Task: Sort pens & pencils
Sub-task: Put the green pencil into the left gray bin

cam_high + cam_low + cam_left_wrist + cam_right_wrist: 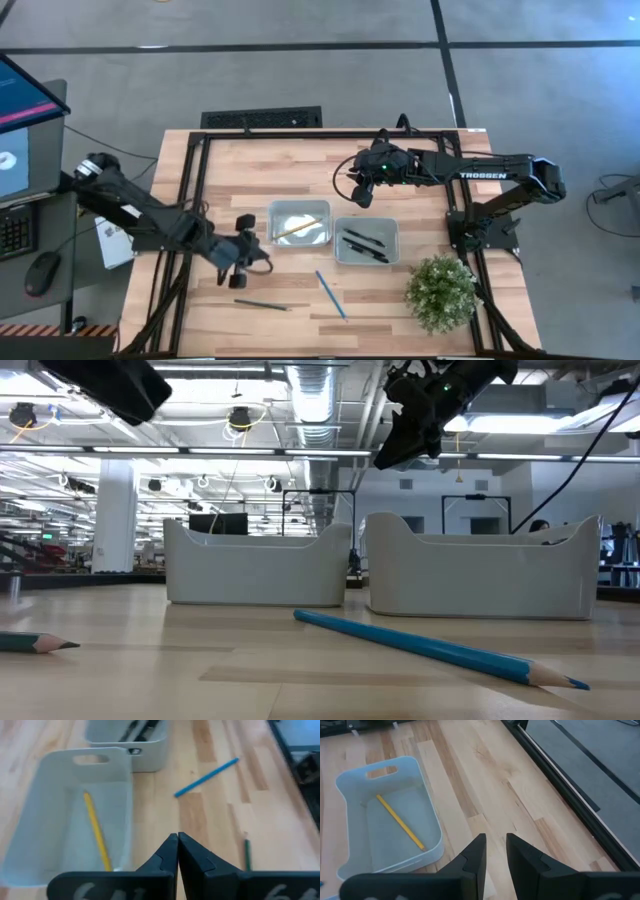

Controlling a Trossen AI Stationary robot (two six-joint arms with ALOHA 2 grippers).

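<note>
Left jaws [177,851] are pressed together empty beside the left bin [299,224]; right jaws [495,852] are parted slightly, raised over bare wood. On the plank desk [400,290] the blue pencil [331,293] and green pencil [262,304] are seen loose. The yellow pencil [293,229] is seen in the left bin, black pens [364,246] in the right bin [367,240]. An industrial hall with ceiling ducts is seen behind. The pens are cut off in the left wrist view.

Both arms are finished in matte black all over, built from chunky boxy links. White TROSSEN lettering can be seen on the right arm's forearm, and a small green light is lit near its wrist. Thin black cables are looped around each wrist. Pale, blurred markings are printed on each end effector's base.
</note>
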